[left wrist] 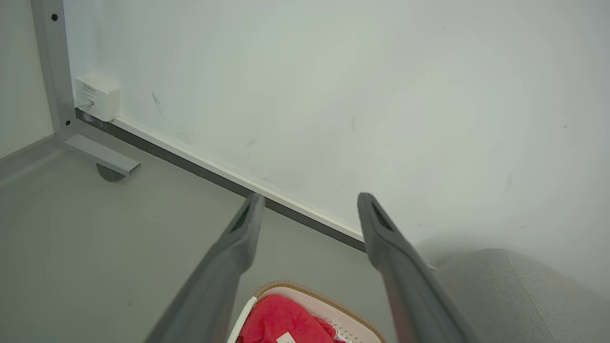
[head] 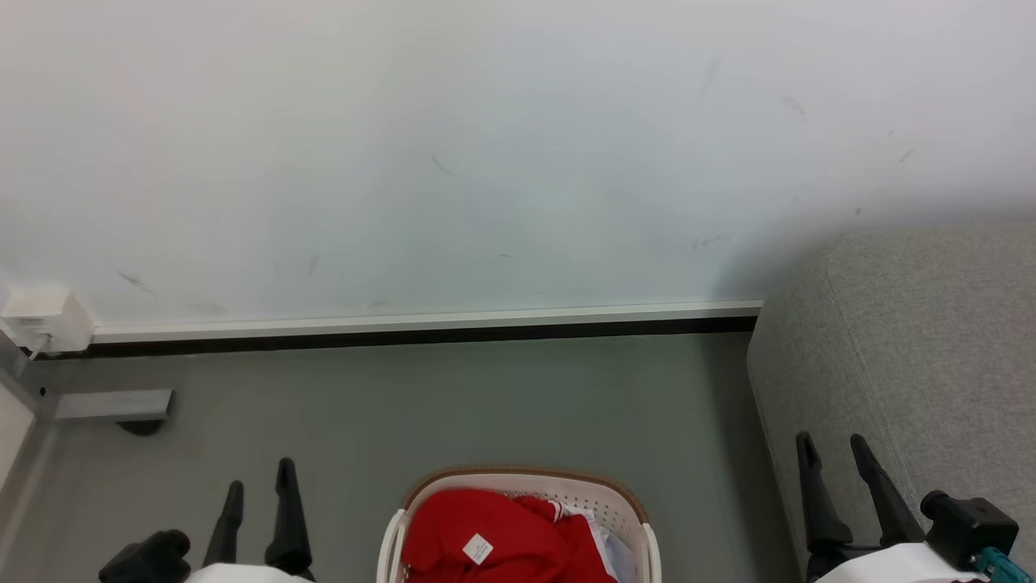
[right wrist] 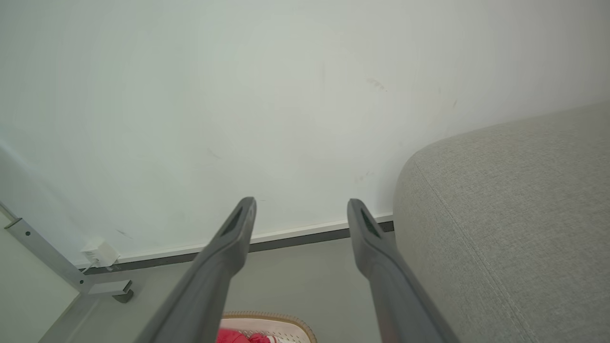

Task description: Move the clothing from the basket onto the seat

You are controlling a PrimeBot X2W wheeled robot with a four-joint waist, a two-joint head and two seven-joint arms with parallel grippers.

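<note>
While clothing (head: pixel 506 530) lies in basket (head: pixel 530 473), left fingers (head: pixel 285 510), right fingers (head: pixel 814 486) flank it, spread.

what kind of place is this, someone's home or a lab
Likely a sparse indoor room staged like a living space, perhaps a test room: a grey sofa, a laundry basket holding red clothing on a grey floor, and a scuffed white wall.

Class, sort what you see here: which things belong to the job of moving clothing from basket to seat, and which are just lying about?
Belong to the job: red clothing; cream basket; grey seat.

Just lying about: white wall box; metal frame foot; skirting board.
</note>
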